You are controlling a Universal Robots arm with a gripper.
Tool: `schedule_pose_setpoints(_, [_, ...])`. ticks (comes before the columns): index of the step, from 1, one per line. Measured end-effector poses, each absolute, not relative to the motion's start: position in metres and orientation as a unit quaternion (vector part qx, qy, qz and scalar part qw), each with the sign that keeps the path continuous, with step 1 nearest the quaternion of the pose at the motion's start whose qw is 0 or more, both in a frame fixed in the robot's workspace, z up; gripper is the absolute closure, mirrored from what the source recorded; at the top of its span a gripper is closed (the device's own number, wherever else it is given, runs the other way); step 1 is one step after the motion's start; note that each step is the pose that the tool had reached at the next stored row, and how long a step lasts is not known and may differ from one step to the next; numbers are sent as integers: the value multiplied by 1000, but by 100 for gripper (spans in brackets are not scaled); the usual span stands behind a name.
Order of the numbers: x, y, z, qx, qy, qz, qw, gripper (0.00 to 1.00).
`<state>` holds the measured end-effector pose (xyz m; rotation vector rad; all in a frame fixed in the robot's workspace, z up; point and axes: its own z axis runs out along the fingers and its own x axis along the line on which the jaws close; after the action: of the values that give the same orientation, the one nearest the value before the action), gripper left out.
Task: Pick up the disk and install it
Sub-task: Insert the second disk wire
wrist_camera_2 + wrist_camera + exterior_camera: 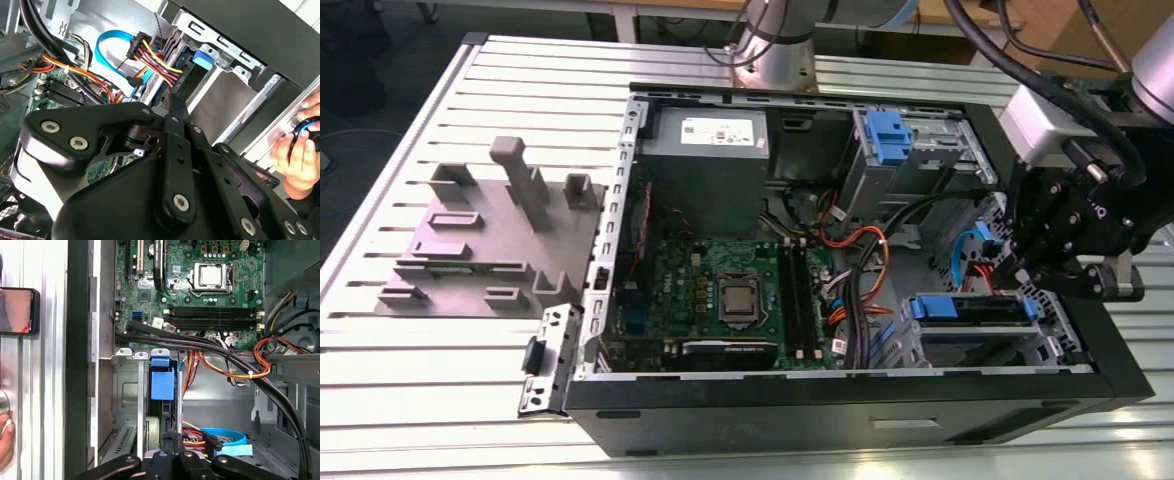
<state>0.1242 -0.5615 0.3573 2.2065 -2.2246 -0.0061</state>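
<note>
— So, how is the arm (781,40) posed?

— In the exterior view it is seen reaching over the open computer case (854,405) from the exterior view's right. The wrist is bent downward, so that the gripper (1034,278) is pointed into the case's drive bay corner.

— And the claw?

— In the first wrist view the gripper (172,437) is seen with its fingers (168,439) pressed together; no gap can be made out between them, and nothing is seen pinched. Their tips are aimed at the slot just beside the blue carrier tab.

— Where is the disk found?

— The disk (162,380) is seated edge-on in the metal drive cage (125,390), its blue carrier facing the motherboard (200,290). In the exterior view the disk (967,308) is shown low in the case, below the gripper. Whether it is touched by the gripper cannot be told.

— What lies around it?

— Orange, yellow and black cables (235,367) are draped past the cage, and a light blue ribbon cable (112,45) is looped near the gripper (175,107) in the second wrist view. A person's hand (300,155) is seen resting outside the case wall.
</note>
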Motion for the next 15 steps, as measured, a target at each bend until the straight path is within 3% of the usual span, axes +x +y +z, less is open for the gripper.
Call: schedule_pose_setpoints(15, [123,-544,364,704,-710,-2,4,89])
